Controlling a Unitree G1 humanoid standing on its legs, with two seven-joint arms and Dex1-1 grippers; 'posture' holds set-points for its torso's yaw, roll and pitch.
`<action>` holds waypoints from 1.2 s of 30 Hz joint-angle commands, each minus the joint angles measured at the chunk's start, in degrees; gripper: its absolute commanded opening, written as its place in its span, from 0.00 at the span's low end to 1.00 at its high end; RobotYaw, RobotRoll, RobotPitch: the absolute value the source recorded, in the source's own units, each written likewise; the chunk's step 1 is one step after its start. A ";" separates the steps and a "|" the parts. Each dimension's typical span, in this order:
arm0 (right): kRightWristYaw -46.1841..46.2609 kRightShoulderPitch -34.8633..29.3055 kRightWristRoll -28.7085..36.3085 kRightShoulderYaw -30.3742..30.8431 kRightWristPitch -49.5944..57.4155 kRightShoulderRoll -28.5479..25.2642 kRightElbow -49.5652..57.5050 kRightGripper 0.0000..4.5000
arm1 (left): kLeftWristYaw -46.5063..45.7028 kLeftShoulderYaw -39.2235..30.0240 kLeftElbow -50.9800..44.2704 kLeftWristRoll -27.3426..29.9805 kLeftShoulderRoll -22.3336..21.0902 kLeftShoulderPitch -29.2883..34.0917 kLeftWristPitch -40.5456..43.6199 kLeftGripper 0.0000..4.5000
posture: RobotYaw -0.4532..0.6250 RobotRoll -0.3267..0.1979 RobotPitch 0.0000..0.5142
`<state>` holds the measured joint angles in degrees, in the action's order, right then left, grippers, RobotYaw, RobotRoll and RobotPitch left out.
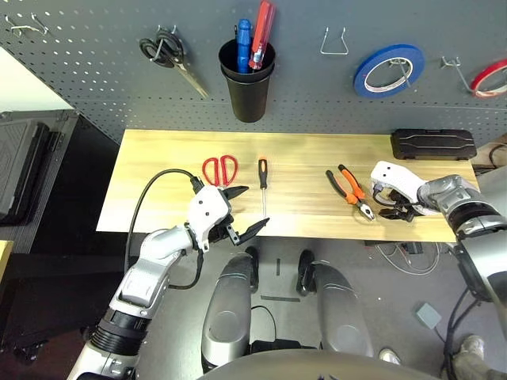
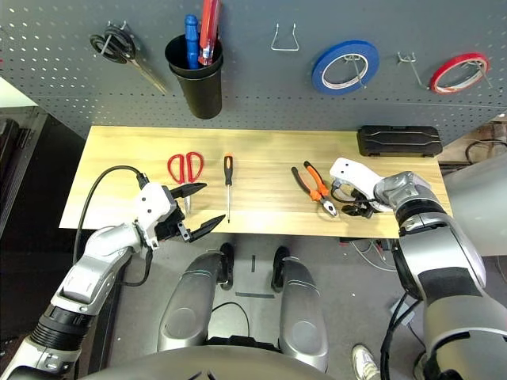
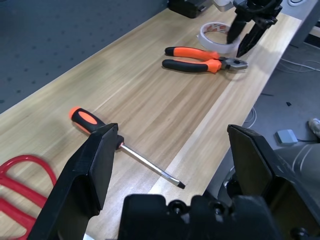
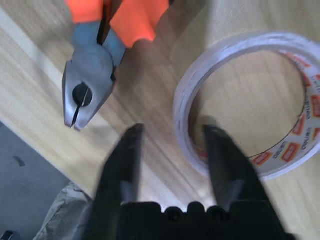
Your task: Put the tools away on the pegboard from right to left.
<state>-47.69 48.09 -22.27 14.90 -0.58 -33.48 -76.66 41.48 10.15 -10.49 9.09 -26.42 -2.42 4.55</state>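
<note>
A thin whitish tape ring lies at the right end of the wooden table. My right gripper is down over it, open, one finger inside the ring and one outside its near wall. Orange-and-black pliers lie just to the left of it. The slim screwdriver and the red-handled scissors lie left of centre. My left gripper hovers open at the front edge, beside the screwdriver's tip, holding nothing. The dark grey pegboard stands behind the table.
On the pegboard hang black-handled scissors, a black cup with blue and red tools, a bare wire hook, a blue tape ring and a red tape ring. A black case lies at the table's back right.
</note>
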 commanded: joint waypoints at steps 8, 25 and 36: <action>3.16 -2.29 1.38 -2.54 -1.65 -2.63 -0.31 0.01 | -0.21 0.72 3.50 -1.12 1.29 -1.82 -1.54 1.00 | 0.67 0.62 0.48; 16.22 -15.46 12.13 -14.31 -19.61 -5.47 8.27 0.01 | 0.58 -4.97 -3.89 7.03 2.54 -0.41 -3.95 1.00 | 0.66 0.62 0.40; 34.46 -26.72 15.17 -19.74 -33.43 -2.98 13.76 0.01 | 2.16 -5.77 -11.82 12.34 1.62 -1.27 -1.63 1.00 | 0.66 0.62 0.37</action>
<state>-15.95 22.88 -7.82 -3.53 -32.05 -36.84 -63.30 42.80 4.40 -20.20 19.87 -24.47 -3.85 1.96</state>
